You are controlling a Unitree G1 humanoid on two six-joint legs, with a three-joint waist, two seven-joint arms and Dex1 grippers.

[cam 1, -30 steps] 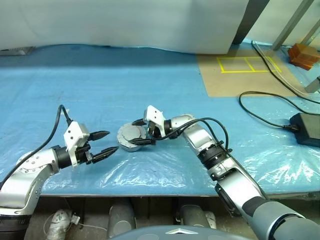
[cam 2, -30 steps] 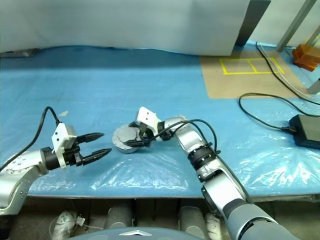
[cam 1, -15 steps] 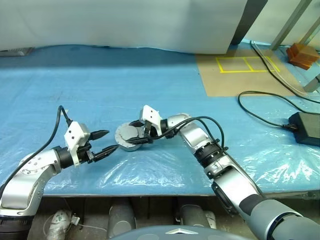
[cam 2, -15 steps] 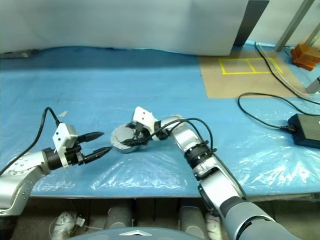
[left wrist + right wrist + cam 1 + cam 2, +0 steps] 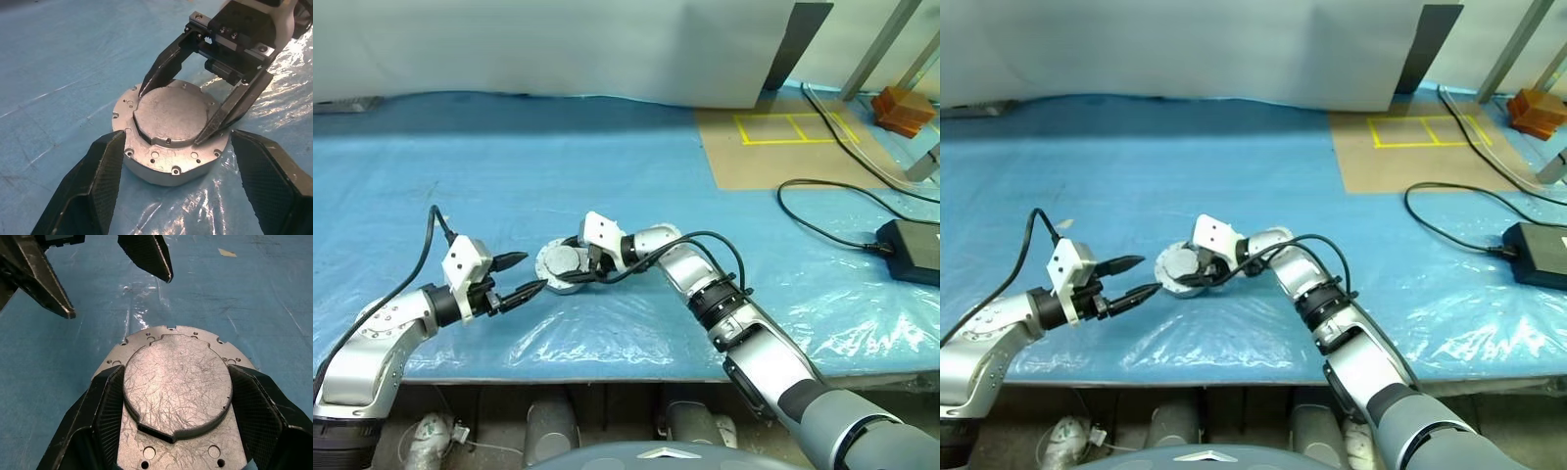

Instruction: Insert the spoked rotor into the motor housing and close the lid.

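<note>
On the blue plastic-covered desk (image 5: 607, 166), near its front edge, a round grey metal motor housing (image 5: 561, 268) with a raised flat centre plate and a ring of small holes round its flange lies flat. The right claw (image 5: 576, 260) is reached in from the right, its forearm stretched low across the sheet and the wrist bent leftward, and its two black fingers (image 5: 161, 68) are set against opposite sides of the raised centre plate, so that the plate is clasped between them. The left claw (image 5: 524, 277) is held level just left of the housing, pointing toward it from a bent elbow, with its fingers (image 5: 105, 169) spread apart just short of the flange and nothing between them; in the left wrist view the left finger's tip overlaps the flange's edge. A black cable (image 5: 822, 220) and a black box (image 5: 911, 250) lie on the sheet far to the right, well apart from the arms.
</note>
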